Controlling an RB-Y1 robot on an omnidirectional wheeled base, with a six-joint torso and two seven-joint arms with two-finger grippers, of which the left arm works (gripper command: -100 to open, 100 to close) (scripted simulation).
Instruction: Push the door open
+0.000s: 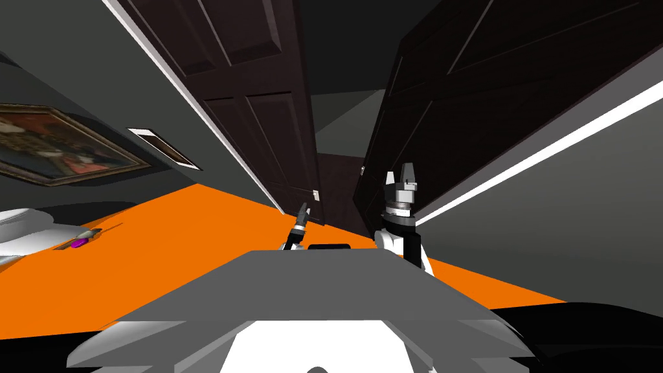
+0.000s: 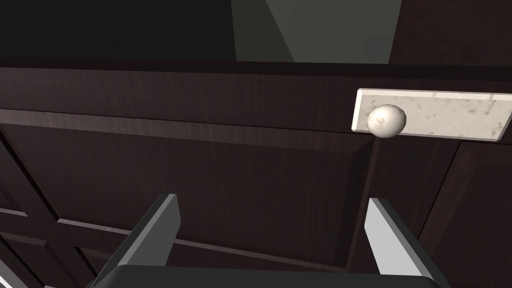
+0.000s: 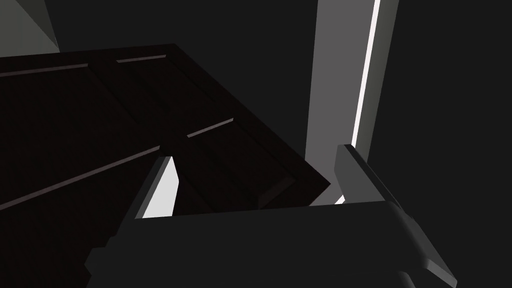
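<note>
Two dark panelled door leaves stand ahead, the left leaf point(image 1: 259, 97) and the right leaf point(image 1: 492, 78), with a narrow gap between them showing grey beyond. My left gripper point(image 1: 302, 214) is low by the left leaf's edge. In the left wrist view it is open point(image 2: 272, 220), close to the dark door panel point(image 2: 200, 165), with a round pale knob point(image 2: 386, 120) on a white plate just past one finger. My right gripper point(image 1: 400, 178) is raised in front of the right leaf. It is open point(image 3: 257, 175), near that dark panel point(image 3: 100, 130).
A white door-frame strip point(image 1: 550, 152) runs along the grey wall on the right. The floor point(image 1: 194, 246) is orange. On the left wall hang a framed painting point(image 1: 58, 146) and a smaller framed picture. A white object with a purple item point(image 1: 79, 243) sits at far left.
</note>
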